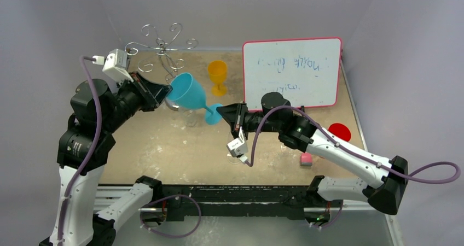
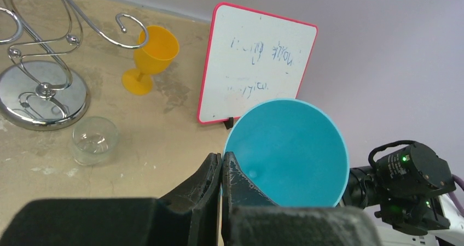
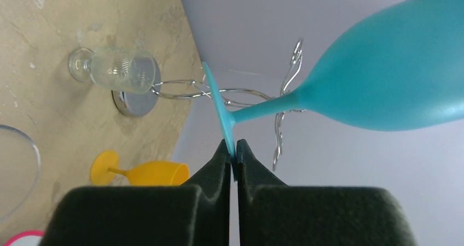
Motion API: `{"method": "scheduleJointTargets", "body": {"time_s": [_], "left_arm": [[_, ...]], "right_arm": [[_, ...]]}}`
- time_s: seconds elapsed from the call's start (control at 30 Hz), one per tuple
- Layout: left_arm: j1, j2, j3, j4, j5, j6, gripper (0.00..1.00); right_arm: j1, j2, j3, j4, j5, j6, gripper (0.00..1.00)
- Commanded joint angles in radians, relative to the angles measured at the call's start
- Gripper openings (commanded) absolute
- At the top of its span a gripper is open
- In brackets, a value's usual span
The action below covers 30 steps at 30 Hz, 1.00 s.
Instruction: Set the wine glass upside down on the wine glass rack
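Right claw (image 3: 234,154): clamped on wine glass (image 3: 383,76) foot. Left claw (image 2: 222,167): pinching its rim. Risk: edge-grips may slip, dropping glass.

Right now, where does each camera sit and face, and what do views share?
Top external: above and behind the arms, looking down the table; both show.
Left wrist: on left arm, facing the whiteboard; left tool pinching the teal wine glass by its rim.
Right wrist: on right arm, rolled sideways, facing the wine glass rack; right tool pinching the glass's foot.
Shared: glass, rack.
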Motion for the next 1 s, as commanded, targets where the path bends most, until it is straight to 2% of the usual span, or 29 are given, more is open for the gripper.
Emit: {"method": "scheduleJointTargets", "body": {"time_s": [0.0, 0.17, 0.23, 0.3, 0.43, 0.63, 0.97], "left_arm": [[0.002, 0.01, -0.019, 0.057, 0.022, -0.028, 0.0], [0.001, -0.006, -0.006, 0.06, -0.045, -0.02, 0.46], [0.001, -0.016, 0.0, 0.057, -0.077, -0.007, 0.59], [0.001, -0.032, 0.005, 0.058, -0.109, 0.012, 0.66], [0.002, -0.066, 0.008, 0.065, -0.165, 0.051, 0.71], [0.001, -0.133, -0.039, 0.093, -0.195, 0.102, 0.73], [0.002, -0.173, -0.079, 0.149, -0.001, 0.111, 0.73]], "right_arm": [[0.004, -0.014, 0.013, 0.062, 0.001, 0.019, 0.0], [0.004, -0.011, 0.02, 0.044, 0.007, 0.043, 0.0], [0.004, -0.018, 0.012, 0.06, 0.004, 0.086, 0.0], [0.004, -0.024, 0.012, 0.074, 0.005, 0.135, 0.0], [0.004, -0.035, 0.02, 0.106, 0.036, 0.27, 0.0], [0.004, -0.081, -0.028, 0.259, 0.041, 0.53, 0.0], [0.004, -0.138, -0.086, 0.467, 0.028, 1.0, 0.0]]}}
